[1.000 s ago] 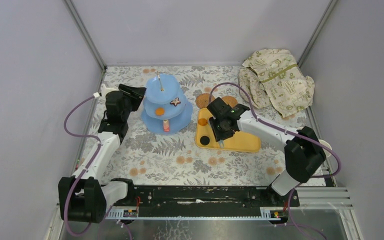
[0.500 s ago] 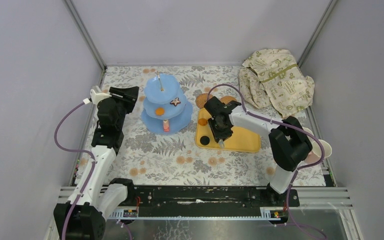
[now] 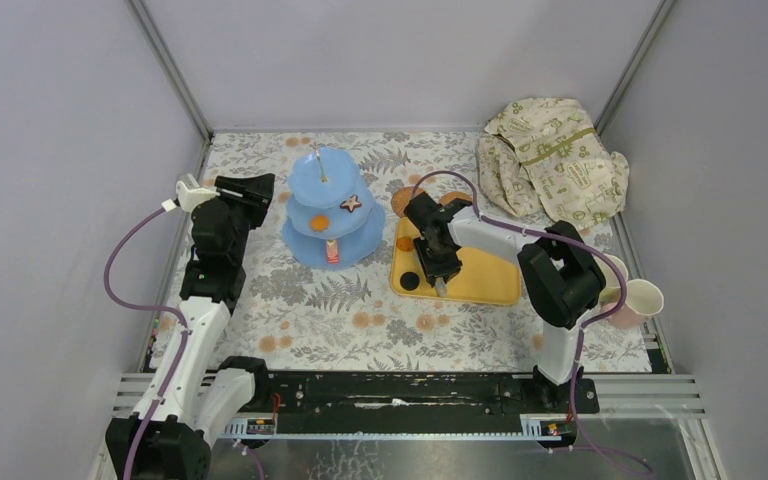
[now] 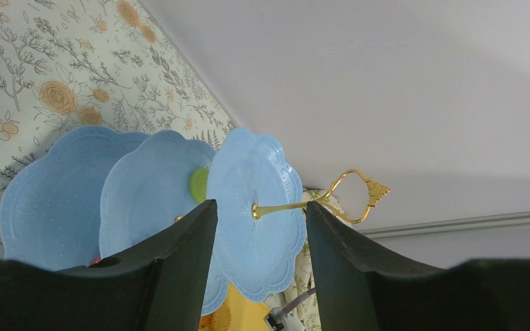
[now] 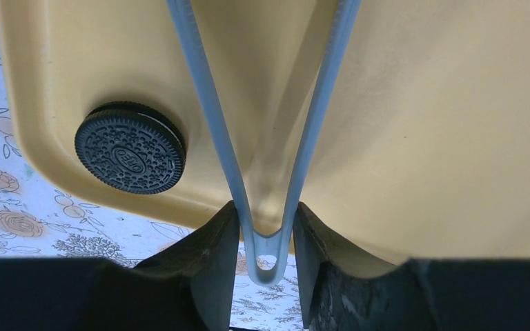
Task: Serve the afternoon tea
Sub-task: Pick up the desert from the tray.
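A: State of tools? Location of the tea things?

B: Right gripper (image 5: 266,217) narrow, fingers pinching the hinge end of the tongs (image 5: 268,241) over the yellow tray (image 3: 480,285). Tong arms splayed. Left gripper (image 4: 259,214) wide, holding nothing, beside the blue three-tier stand (image 3: 327,210) at centre-left. A black sandwich biscuit (image 5: 130,147) sits in the tray's near corner. A pale cup (image 3: 640,298) is at the right edge.

A: Risks?

B: My judgement: a hold at the hinge gives poor leverage, so the tongs may pivot or slip out on lifting. The biscuit lies outside the arms, so a sweep could shove it against the tray wall instead of catching it.

A: Change versus a second ago?

B: The right elbow has swung inward, uncovering the cup. The left gripper has drawn back from the stand.
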You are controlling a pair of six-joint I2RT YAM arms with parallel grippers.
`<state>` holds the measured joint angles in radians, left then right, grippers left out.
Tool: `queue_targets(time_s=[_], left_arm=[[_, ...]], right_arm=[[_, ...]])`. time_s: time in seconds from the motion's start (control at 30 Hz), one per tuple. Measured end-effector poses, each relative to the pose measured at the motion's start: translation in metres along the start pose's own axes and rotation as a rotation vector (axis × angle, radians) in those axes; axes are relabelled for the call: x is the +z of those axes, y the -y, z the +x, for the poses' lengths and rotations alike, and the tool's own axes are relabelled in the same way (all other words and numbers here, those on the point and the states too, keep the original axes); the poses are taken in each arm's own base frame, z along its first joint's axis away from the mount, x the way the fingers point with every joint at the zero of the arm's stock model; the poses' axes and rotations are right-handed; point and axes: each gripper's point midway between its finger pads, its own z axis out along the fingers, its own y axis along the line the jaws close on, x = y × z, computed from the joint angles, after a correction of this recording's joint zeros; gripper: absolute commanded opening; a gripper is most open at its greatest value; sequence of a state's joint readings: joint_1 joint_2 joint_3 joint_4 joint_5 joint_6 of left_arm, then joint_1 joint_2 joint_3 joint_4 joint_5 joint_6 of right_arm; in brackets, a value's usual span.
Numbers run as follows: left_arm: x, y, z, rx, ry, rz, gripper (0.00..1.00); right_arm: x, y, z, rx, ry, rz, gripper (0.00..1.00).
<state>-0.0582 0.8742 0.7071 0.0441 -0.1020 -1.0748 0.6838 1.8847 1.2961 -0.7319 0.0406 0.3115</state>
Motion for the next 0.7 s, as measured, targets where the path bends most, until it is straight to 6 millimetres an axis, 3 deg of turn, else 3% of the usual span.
queue_targets(time_s=[0.7], left_arm=[[0.000,0.001,0.001,0.000,-0.002,0.002,0.58]], right_arm=[[0.012,0.013,-0.020,0.042,-0.002,0.029,0.41]])
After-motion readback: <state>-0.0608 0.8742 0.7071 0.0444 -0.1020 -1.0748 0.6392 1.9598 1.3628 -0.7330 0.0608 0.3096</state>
